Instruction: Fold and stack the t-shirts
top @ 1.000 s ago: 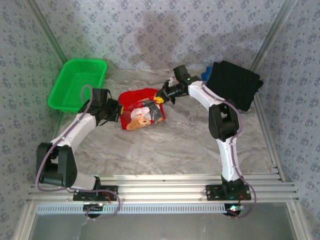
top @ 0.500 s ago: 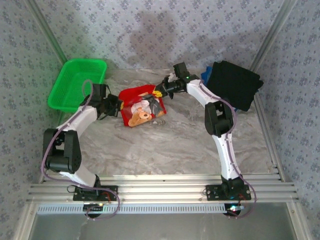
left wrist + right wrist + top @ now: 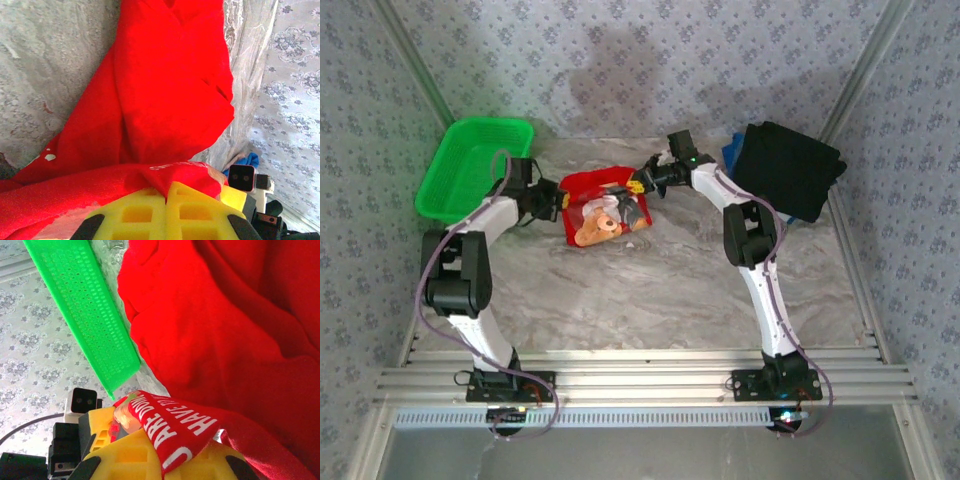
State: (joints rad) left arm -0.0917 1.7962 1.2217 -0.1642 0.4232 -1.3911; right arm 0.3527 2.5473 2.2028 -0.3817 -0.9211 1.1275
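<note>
Right of the green basket (image 3: 470,170): red t-shirt (image 3: 592,188), bunched, print upward; left gripper (image 3: 560,201) pinched shut on its basket-side edge, right gripper (image 3: 637,186) likewise clamping the opposite edge; black t-shirt (image 3: 790,170) farthest from the basket.

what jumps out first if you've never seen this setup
The bright red t-shirt lies at the middle of the table's far side with its print showing, pinched at its ends by the left gripper and the right gripper. Next come the green mesh basket at the far left corner and the folded black t-shirt at the far right.
</note>
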